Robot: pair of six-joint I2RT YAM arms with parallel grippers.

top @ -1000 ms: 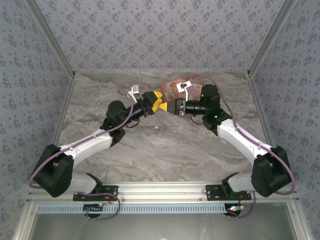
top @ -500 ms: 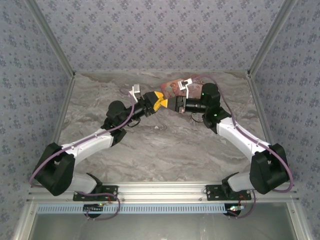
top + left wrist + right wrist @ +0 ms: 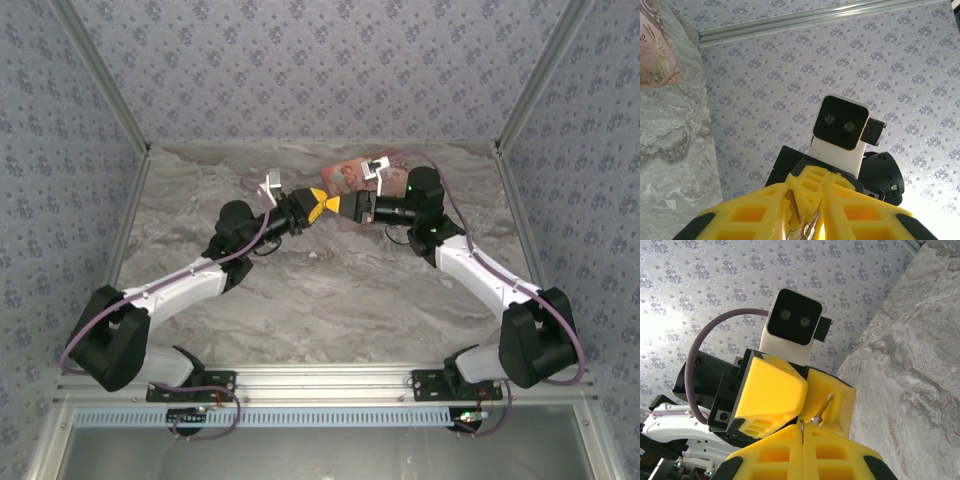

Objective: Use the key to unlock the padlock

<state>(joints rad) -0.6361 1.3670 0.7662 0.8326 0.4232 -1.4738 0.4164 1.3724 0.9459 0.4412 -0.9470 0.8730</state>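
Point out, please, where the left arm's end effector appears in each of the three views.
Top external: left end effector at centre, tip to tip with the right end effector.
Left wrist: left end effector, yellow, along the bottom edge.
Right wrist: left end effector mid-picture, under its white camera.
Shared landmark: the marble table.

**Robot-manipulation test cell in a laboratory**

The left arm (image 3: 180,285) and right arm (image 3: 480,275), both articulated, are bolted to an aluminium rail (image 3: 330,380) at the near edge of a marble-patterned tabletop (image 3: 330,310). Aluminium frame posts (image 3: 107,80) and pale patterned wall panels (image 3: 320,70) enclose the workspace on three sides.
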